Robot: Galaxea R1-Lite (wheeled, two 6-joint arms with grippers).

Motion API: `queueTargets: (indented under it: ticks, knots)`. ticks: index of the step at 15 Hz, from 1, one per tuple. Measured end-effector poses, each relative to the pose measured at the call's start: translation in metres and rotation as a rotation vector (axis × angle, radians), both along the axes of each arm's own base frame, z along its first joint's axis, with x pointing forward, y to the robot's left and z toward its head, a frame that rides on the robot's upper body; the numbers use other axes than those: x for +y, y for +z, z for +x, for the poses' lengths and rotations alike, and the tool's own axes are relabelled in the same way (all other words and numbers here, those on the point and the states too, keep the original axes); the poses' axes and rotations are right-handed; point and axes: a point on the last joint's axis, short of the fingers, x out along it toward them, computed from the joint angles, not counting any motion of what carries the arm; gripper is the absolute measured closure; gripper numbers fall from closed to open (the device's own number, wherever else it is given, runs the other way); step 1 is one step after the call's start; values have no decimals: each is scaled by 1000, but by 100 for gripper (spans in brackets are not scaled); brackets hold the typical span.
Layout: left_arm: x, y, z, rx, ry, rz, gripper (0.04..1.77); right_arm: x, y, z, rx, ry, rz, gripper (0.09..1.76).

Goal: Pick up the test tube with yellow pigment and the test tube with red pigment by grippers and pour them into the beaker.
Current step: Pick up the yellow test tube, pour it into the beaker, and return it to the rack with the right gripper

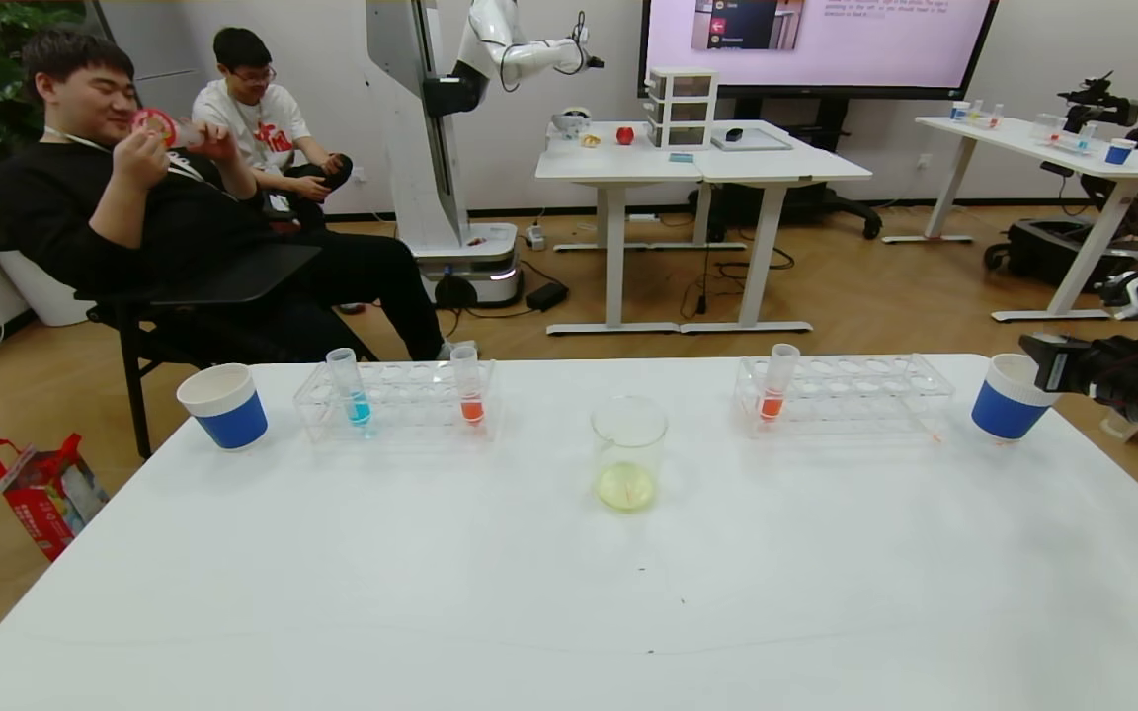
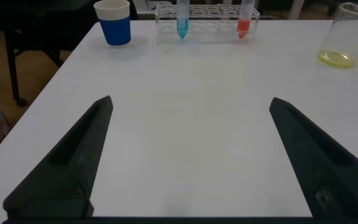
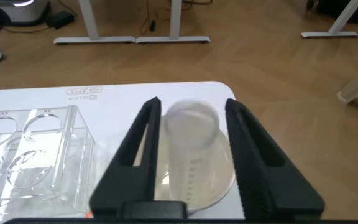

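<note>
Right gripper releases an emptied tube into the far-right paper cup; yellow liquid already sits in the beaker.

The beaker point(image 1: 628, 452) stands mid-table with a pale yellow pool at its bottom. To its right, the right gripper point(image 3: 191, 134) hangs above the right-hand paper cup point(image 1: 1008, 397), its fingers opening around a clear, empty-looking test tube point(image 3: 192, 127) just beyond the right rack point(image 1: 841, 393). That rack holds one test tube with red pigment point(image 1: 776, 383). To the beaker's left, the left rack point(image 1: 396, 399) holds a blue tube point(image 1: 350, 386) and another red tube point(image 1: 468, 384), with a second paper cup point(image 1: 224, 405) farther left. The left gripper point(image 2: 188, 130) hovers over bare table point(image 1: 529, 612) nearer the robot than the beaker, jaws spread wide, holding nothing.
</note>
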Motion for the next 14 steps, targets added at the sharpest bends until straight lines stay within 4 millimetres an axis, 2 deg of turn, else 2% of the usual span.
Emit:
queueTargets:
  ticks: [2, 3, 7, 9, 11, 14]
  knots:
    - [0, 0, 0, 0, 0, 0, 6, 0, 0, 0, 1, 0, 0, 34]
    - [0, 0, 0, 0, 0, 0, 6, 1, 0, 0, 0, 1, 0, 15]
    - [0, 0, 0, 0, 0, 0, 6, 8, 5, 0, -33, 18, -12, 11]
    - [0, 0, 0, 0, 0, 0, 6, 23, 17, 1, -60, 53, -18, 11]
    - [0, 0, 0, 0, 0, 0, 6, 48, 34, 0, -92, 111, -25, 11]
    - [0, 0, 0, 0, 0, 0, 6, 104, 57, -16, -119, 227, -26, 11]
